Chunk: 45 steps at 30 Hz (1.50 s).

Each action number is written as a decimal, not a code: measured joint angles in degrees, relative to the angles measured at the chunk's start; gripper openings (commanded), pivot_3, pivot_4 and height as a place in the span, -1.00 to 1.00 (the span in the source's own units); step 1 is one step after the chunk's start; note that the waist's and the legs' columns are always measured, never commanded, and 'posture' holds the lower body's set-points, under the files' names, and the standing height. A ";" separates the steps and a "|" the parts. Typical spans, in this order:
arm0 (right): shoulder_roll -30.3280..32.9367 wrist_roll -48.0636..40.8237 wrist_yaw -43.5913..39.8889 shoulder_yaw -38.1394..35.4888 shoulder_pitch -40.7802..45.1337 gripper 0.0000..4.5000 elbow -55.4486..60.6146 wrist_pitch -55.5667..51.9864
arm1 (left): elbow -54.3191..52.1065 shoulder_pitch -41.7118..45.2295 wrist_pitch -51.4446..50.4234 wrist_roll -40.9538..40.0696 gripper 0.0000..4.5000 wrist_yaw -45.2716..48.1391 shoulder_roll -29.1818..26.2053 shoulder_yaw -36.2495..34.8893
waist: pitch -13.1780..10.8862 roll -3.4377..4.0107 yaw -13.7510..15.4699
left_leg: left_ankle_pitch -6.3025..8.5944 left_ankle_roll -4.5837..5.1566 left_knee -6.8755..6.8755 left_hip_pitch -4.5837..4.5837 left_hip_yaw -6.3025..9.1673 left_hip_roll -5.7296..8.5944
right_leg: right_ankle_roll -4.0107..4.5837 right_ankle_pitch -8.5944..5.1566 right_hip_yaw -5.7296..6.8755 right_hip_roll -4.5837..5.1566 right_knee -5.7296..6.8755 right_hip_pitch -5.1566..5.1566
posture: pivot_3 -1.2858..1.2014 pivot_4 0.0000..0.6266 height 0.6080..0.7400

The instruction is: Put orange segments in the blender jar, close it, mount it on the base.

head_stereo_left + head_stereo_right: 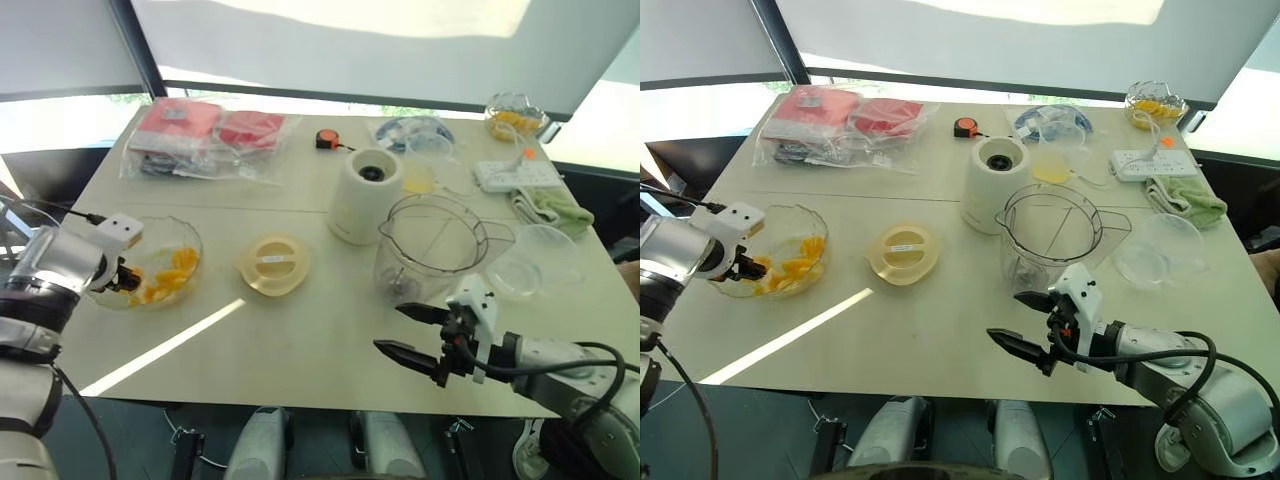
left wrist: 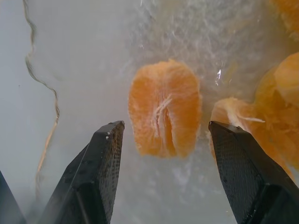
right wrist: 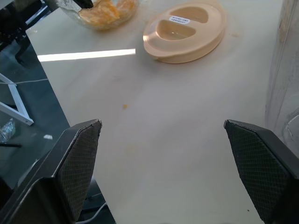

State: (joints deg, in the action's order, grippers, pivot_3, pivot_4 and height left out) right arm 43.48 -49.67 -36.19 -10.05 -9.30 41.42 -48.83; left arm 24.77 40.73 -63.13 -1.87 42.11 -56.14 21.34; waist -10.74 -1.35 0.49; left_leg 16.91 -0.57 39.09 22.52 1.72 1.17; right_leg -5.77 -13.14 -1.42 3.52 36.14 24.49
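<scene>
Hovering nearest the front edge of the table (image 1: pixel 300 370), the right gripper (image 1: pixel 410 332) stands wide with nothing between its two black fingers, just in front of the blender jar (image 1: pixel 432 245). That jar stands upright and lidless, its clear wall hard to trace against the tabletop; its blades cannot be made out. At the table's left side, the left gripper (image 1: pixel 128 280) dips into a wavy-edged glass bowl (image 1: pixel 190 240), jaws part open around one of the orange segments (image 2: pixel 164 115) without touching it; more segments beside it are cut off in the wrist view. A pale yellow lid (image 1: pixel 273 265) lies flat between bowl and jar. Just behind the jar stands the cream base (image 1: pixel 364 195), dark socket upward. Farther back lie plastic bags (image 1: pixel 205 135), partly blurred by glare.
</scene>
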 measured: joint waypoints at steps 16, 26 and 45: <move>3.65 -5.81 -1.54 -5.64 -0.84 1.00 3.50 -0.78 | 11.77 1.95 9.64 5.73 -0.03 1.48 4.80 -0.23 | 0.34 0.40 -0.04 | 0.00 0.01 0.00 -0.17 -0.02 -0.01 | 0.00 0.00 -0.01 -0.01 0.09 -0.10 | 0.03 -0.52 1.00; 3.45 -5.65 -0.70 -3.71 0.17 1.00 3.51 -0.66 | 13.51 2.34 10.83 8.33 -0.98 1.26 6.75 -1.05 | 0.36 0.39 0.04 | -0.01 0.02 0.02 -0.18 -0.02 -0.01 | -0.01 0.00 -0.02 -0.03 0.11 -0.12 | 0.03 -0.52 1.00; 3.55 -1.92 -2.89 0.60 2.83 1.00 -0.29 1.45 | -17.38 -3.67 -7.87 5.31 -0.98 4.17 -4.56 -9.30 | 0.20 -0.05 -0.20 | -0.01 0.02 0.02 -0.09 -0.01 -0.03 | -0.01 0.00 -0.01 -0.02 0.07 -0.05 | 0.03 -0.52 1.00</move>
State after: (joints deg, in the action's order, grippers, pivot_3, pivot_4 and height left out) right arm 47.03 -51.59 -39.08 -9.46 -6.48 41.13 -47.38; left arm 7.39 37.06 -71.01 3.43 46.29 -60.70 12.04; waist -10.53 -1.40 0.29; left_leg 16.90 -0.55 39.11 22.43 1.72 1.14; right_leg -5.78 -13.14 -1.43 3.50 36.21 24.44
